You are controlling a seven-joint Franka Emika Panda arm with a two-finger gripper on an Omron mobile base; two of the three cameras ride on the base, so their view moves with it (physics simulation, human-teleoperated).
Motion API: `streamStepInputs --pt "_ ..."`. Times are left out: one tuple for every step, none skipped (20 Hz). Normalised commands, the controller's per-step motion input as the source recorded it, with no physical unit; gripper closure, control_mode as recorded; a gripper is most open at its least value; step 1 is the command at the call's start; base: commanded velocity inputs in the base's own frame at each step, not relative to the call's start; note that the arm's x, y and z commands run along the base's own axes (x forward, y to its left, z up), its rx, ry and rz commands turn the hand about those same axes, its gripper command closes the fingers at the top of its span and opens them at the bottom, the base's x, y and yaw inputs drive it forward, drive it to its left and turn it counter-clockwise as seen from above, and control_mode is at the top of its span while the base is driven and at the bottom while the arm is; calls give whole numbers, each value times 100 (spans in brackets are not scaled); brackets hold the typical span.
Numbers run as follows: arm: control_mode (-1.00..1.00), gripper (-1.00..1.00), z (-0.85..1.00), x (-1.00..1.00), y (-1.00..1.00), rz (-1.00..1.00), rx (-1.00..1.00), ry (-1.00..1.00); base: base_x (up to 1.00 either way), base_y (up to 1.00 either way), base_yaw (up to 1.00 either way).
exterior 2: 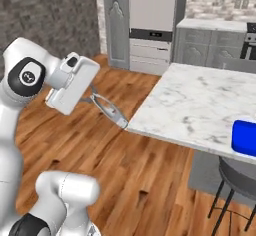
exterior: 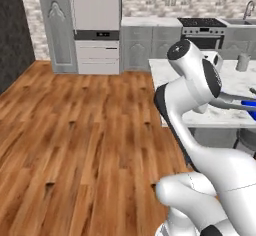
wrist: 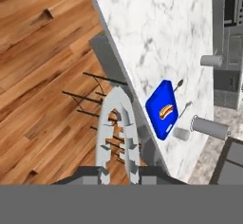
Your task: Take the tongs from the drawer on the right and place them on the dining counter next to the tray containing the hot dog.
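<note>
Right base view, left to right: the gripper (exterior 2: 86,99) at middle left is closed down on the grey tongs (exterior 2: 107,108), whose tips reach toward the near corner of the dining counter (exterior 2: 195,105); the blue tray (exterior 2: 245,137) sits at the right edge. Hand view: the tongs (wrist: 117,130) rise from bottom centre over wood floor (wrist: 42,52); right of them the tray (wrist: 163,109) holds the hot dog (wrist: 165,110), with grey cylinders (wrist: 209,127) nearby.

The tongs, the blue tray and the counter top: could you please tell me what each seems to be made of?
The grey scalloped tongs look like brushed metal, pale with a dull sheen. The bright blue rectangular tray looks like glossy plastic, though uniform colour leaves that open. The white dining counter looks like polished marble, given its grey veins.
</note>
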Motion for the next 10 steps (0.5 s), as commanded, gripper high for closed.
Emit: streamStepInputs --pt "100 100 0 0 0 0 0 0 100 58 -1" --pt "100 100 0 0 0 0 0 0 100 44 -1" --pt "100 100 0 0 0 0 0 0 100 27 -1" --pt "100 100 0 0 0 0 0 0 100 17 0" --pt "100 100 0 0 0 0 0 0 100 7 0" --pt "100 100 0 0 0 0 0 0 100 1 0" --pt "100 100 0 0 0 0 0 0 100 0 0" --pt "100 100 0 0 0 0 0 0 99 0 -4" --pt "100 100 0 0 0 0 0 0 81 -24 -10" --pt "100 100 0 0 0 0 0 0 82 -36 -9"
